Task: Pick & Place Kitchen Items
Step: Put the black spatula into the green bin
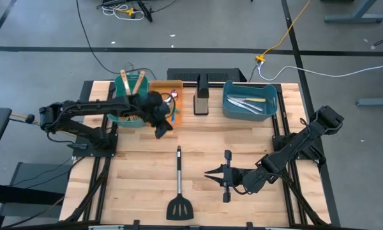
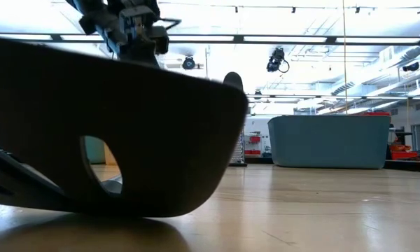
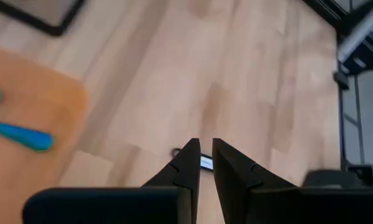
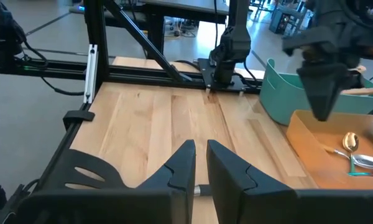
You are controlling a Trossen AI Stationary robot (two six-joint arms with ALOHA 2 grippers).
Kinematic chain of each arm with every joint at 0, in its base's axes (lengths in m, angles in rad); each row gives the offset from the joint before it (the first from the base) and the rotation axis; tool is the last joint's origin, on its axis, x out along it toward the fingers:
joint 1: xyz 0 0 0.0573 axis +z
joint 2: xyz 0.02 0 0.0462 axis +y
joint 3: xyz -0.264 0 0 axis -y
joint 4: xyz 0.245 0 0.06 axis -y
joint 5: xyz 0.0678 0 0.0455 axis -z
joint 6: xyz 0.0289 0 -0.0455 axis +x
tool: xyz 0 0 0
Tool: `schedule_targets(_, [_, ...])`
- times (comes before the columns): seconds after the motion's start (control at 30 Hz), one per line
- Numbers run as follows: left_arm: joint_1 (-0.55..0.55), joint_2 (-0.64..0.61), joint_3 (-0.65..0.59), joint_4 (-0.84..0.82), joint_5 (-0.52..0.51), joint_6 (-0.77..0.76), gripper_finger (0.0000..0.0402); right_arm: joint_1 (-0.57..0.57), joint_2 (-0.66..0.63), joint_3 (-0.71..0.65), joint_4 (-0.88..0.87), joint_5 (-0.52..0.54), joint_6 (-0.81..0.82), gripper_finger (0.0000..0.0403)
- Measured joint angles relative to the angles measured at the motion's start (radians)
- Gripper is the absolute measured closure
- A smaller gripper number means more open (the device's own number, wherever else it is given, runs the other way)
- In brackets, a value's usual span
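Note:
A black slotted turner (image 1: 179, 191) with a steel handle lies flat on the table near the front edge, and its head fills the low view (image 2: 126, 140). My right gripper (image 1: 207, 173) is high over the table just right of the turner's handle, pointing left, fingers shut (image 4: 201, 165) and empty. The turner's head also shows in the right wrist view (image 4: 90, 171). My left gripper (image 1: 162, 131) hangs shut and empty over bare table beside the orange bin (image 1: 158, 86). That bin holds spoons (image 4: 354, 152), one of them blue-handled (image 3: 18, 134).
A teal bin (image 1: 118, 118) with wooden spatulas stands at the back left, next to the orange bin. A blue bin (image 1: 250, 115) with silver knives stands at the back right. A dark block (image 1: 202, 96) stands between the bins. Bare table lies in the middle.

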Motion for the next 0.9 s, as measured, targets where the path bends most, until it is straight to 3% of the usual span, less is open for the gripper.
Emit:
schedule_targets(0.47, [-0.352,0.0,0.0,0.027,-0.173,-0.02,0.0356,-0.002,0.0,0.0,0.0,0.0,-0.001,0.0353])
schedule_targets(0.9, [-0.623,0.001,0.0,0.142,-0.2,0.034,0.0356,-0.002,0.0,0.0,0.001,0.0,-0.001,0.0353])
